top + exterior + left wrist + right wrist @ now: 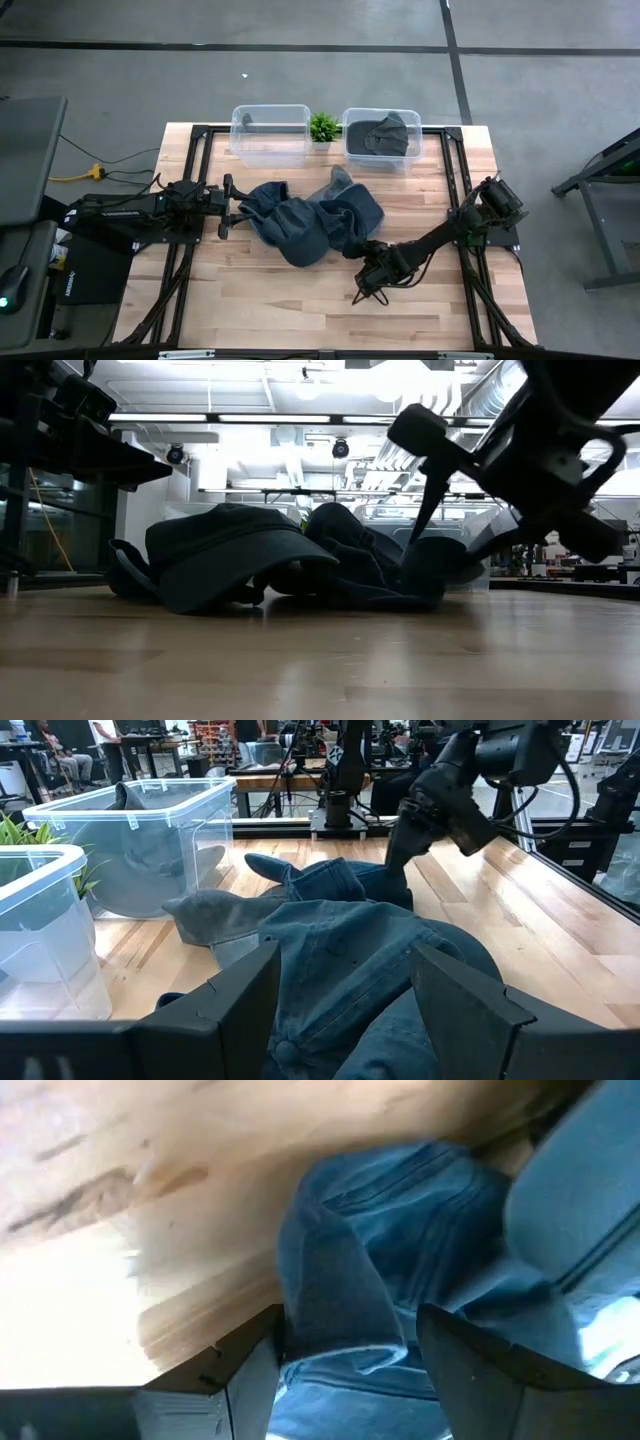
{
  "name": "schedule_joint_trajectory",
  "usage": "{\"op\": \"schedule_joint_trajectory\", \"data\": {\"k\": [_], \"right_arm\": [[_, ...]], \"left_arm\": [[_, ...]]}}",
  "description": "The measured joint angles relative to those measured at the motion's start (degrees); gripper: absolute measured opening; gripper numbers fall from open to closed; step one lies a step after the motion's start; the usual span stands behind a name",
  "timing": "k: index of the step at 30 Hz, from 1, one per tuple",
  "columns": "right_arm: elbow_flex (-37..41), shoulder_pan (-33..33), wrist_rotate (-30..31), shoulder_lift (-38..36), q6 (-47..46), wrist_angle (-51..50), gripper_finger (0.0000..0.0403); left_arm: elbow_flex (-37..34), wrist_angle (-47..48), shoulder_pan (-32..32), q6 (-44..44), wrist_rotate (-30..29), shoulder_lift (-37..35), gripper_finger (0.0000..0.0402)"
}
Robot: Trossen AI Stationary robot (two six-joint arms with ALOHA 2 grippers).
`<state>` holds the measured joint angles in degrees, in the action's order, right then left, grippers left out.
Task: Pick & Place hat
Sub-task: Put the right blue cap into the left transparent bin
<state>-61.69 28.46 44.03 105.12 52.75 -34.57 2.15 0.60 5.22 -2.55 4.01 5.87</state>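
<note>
A heap of blue denim hats (310, 225) lies on the wooden table at its middle; the low view shows one cap (235, 555) resting on its brim at the near side. My right gripper (361, 264) slants down at the heap's near right edge. It is open, and in its wrist view its fingers stand on either side of a fold of denim (340, 1280). I cannot tell whether they touch it. My left gripper (345, 1010) waits open and level at the heap's left side, denim just ahead of its fingers.
Two clear bins stand at the table's far edge: the left one (270, 133) and the right one (381, 138), which holds a dark hat. A small green plant (323, 126) sits between them. Bare wood stretches along the near edge.
</note>
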Motion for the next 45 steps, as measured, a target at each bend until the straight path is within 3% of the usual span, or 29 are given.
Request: {"op": "schedule_joint_trajectory", "data": {"k": [7,12,25,45], "right_arm": [[0.0,-2.0,0.0,0.0,-3.0,-3.1,0.0213],[0.0,-2.3,2.0,0.0,-7.3,-4.3,0.0184],[0.0,-2.2,3.0,0.0,-12.9,-5.0,0.0014],[-0.1,-1.4,5.5,-0.4,-20.9,-5.5,0.0008]], "left_arm": [[0.0,0.0,0.0,0.0,0.0,0.0,0.0221],[0.0,0.0,0.0,0.0,0.0,0.0,0.0221],[0.0,0.0,0.0,0.0,0.0,0.0,0.0221],[0.0,0.0,0.0,0.0,0.0,0.0,0.0221]]}}
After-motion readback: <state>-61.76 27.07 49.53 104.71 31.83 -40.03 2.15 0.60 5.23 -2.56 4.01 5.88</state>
